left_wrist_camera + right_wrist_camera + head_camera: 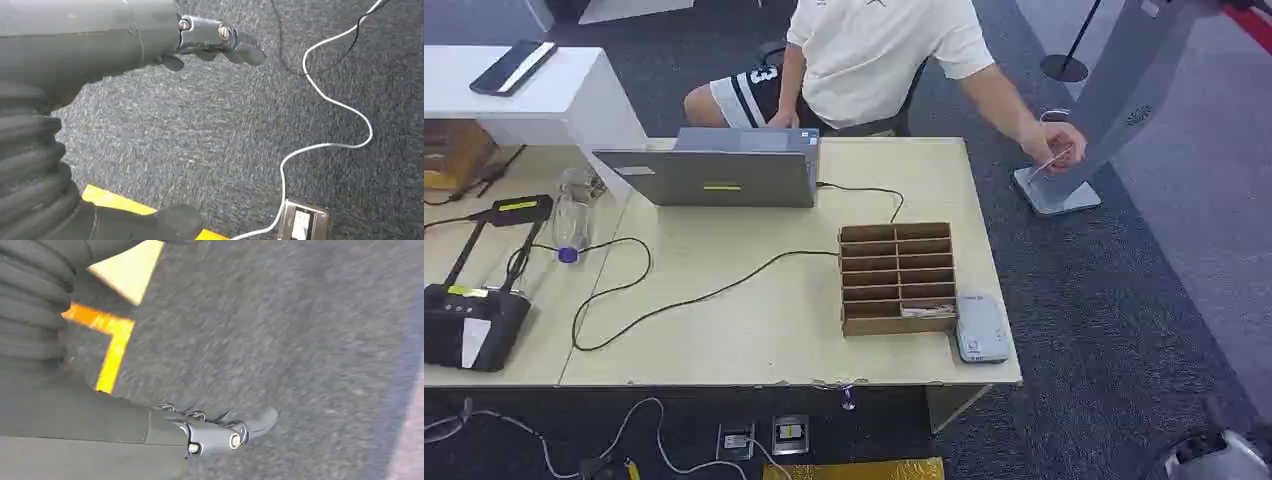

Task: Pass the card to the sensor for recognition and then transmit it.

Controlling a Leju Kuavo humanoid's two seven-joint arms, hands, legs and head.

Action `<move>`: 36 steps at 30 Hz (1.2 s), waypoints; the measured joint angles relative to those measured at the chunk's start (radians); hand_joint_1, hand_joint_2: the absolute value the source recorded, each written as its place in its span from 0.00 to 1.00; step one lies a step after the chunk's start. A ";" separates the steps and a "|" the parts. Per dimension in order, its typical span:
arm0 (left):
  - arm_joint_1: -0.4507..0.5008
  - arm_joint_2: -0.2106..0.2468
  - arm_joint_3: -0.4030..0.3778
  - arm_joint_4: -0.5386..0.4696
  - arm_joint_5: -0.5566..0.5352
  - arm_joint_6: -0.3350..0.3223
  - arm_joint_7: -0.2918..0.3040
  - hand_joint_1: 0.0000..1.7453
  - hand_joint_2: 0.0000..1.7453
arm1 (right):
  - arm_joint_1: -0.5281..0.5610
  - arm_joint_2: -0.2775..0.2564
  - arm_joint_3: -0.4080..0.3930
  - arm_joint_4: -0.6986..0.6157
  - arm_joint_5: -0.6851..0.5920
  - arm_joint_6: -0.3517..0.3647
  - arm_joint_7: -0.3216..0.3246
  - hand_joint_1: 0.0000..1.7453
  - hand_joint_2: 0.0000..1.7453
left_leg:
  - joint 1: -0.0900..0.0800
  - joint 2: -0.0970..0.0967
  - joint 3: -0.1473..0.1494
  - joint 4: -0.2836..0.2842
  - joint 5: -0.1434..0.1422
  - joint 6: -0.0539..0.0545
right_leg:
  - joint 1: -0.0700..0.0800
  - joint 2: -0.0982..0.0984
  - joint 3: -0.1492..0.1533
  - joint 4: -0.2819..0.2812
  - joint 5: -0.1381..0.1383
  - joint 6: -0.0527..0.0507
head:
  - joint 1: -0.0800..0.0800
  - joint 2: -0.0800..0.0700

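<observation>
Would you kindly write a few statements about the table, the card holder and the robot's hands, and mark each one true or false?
1. The wooden card holder stands on the table beside a small white-grey sensor device. True.
2. The robot's left hand grips a card. False: it hangs over the carpet with nothing in it.
3. A laptop stands on the table with a black cable running across the tabletop. True.
4. The right hand rests on the card holder. False: it hangs above the grey carpet, holding nothing.
5. A person's hand reaches toward the base of a grey stand on the floor. True.
</observation>
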 joint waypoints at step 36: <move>-0.011 -0.018 0.014 0.000 -0.101 -0.018 -0.098 0.00 1.00 | -0.482 0.033 0.583 -0.669 1.098 0.260 -0.217 0.00 1.00 | -0.001 -0.004 -0.002 0.000 0.004 0.001 | -0.001 -0.004 -0.001 0.001 0.002 0.002 | 0.000 0.000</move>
